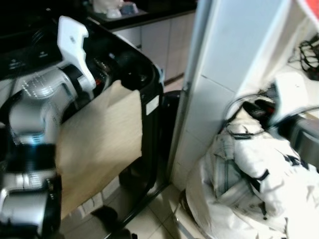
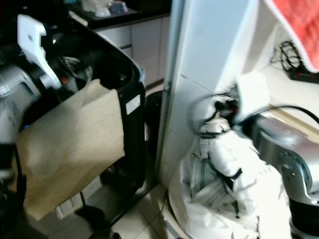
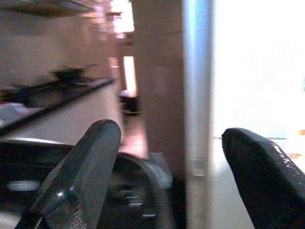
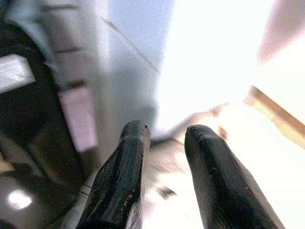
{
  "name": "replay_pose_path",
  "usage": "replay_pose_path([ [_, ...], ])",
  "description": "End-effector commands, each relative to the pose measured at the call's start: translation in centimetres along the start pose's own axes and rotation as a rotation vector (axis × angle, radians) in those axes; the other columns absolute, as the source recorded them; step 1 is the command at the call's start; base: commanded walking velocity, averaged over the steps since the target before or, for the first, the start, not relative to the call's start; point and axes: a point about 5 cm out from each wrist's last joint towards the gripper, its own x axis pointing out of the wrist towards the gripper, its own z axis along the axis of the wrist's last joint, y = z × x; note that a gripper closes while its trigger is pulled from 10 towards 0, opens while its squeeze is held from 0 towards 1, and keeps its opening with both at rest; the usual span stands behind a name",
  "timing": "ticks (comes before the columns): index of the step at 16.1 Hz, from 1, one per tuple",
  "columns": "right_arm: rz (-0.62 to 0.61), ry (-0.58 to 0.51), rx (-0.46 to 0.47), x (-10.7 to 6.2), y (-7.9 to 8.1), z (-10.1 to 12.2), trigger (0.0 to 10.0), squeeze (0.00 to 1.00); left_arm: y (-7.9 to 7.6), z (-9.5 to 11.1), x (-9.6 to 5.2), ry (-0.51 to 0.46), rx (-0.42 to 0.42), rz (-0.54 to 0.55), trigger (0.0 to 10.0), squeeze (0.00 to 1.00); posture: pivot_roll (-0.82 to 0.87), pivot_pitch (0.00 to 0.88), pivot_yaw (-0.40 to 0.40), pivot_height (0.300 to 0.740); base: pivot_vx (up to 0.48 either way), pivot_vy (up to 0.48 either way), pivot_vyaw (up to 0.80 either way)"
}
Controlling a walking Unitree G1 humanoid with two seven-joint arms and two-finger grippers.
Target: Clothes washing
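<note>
A black top-loading washing machine [image 1: 151,79] stands at the left, and a tan cloth [image 1: 99,144] hangs over its front edge. My left arm is raised over the tub; the left gripper [image 3: 167,138] is open, fingers wide apart and holding nothing. At the lower right lies a heap of white clothes [image 1: 239,199]. My right gripper [image 2: 224,107] is partly open just above the heap, holding nothing. In the right wrist view the black fingers [image 4: 128,171] stand a little apart with white cloth beyond their tips.
A white tiled pillar [image 1: 224,59] stands between the machine and the heap. A red cloth [image 2: 294,25] hangs at the top right above a counter with black cables [image 1: 310,55]. Kitchen cabinets [image 1: 164,40] are behind. The picture is blurred.
</note>
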Motion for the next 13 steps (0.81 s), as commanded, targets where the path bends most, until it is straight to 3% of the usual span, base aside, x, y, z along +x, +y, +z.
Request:
replay_pose_path([
  [1, -0.059, 0.024, -0.001, -0.3, -1.2, -0.3, 10.0, 1.00, -1.8, -0.3, 0.4, 0.013, -0.008, -0.091, 10.0, 0.00, -0.09, 0.000, 0.012, 0.740, 0.000, 0.000, 0.00],
  [2, -0.135, 0.057, 0.029, -0.5, -2.8, -1.2, 10.0, 1.00, -4.2, -1.2, 0.6, 0.027, -0.037, -0.204, 10.0, 0.00, -0.09, 0.000, 0.012, 0.740, 0.000, 0.000, 0.00],
  [5, -0.267, 0.087, 0.118, -0.4, -5.0, -3.2, 10.0, 1.00, -7.0, -1.6, 0.4, 0.038, -0.094, -0.345, 10.0, 0.00, -0.10, 0.000, 0.008, 0.740, 0.000, 0.000, 0.00],
  [7, -0.311, 0.161, 0.178, -0.3, -5.3, -5.4, 10.0, 1.00, -8.6, -2.3, -0.4, 0.105, -0.111, -0.459, 10.0, 0.00, -0.10, 0.000, 0.008, 0.740, 0.000, 0.000, 0.00],
  [10, -0.300, 0.266, 0.180, -0.6, -4.6, -7.1, 10.0, 1.00, -9.2, -2.9, -1.3, 0.158, -0.115, -0.488, 10.0, 0.00, -0.09, 0.000, 0.002, 0.740, 0.000, 0.000, 0.00],
  [11, -0.230, 0.298, 0.170, -0.8, -3.8, -7.3, 10.0, 0.71, -9.3, -2.9, -1.5, 0.170, -0.118, -0.499, 10.0, 0.00, -0.09, 0.000, 0.003, 0.740, 0.000, 0.000, 0.00],
  [12, -0.156, 0.320, 0.161, -1.0, -3.1, -7.4, 10.0, 0.00, -9.5, -2.9, -1.7, 0.181, -0.121, -0.514, 10.0, 0.00, -0.09, 0.000, 0.003, 0.740, 0.000, 0.000, 0.00],
  [13, -0.108, 0.325, 0.152, -1.2, -2.6, -7.3, 10.0, 0.00, -9.7, -3.0, -1.7, 0.188, -0.123, -0.527, 10.0, 0.00, -0.09, 0.000, 0.003, 0.740, 0.000, 0.000, 0.00],
])
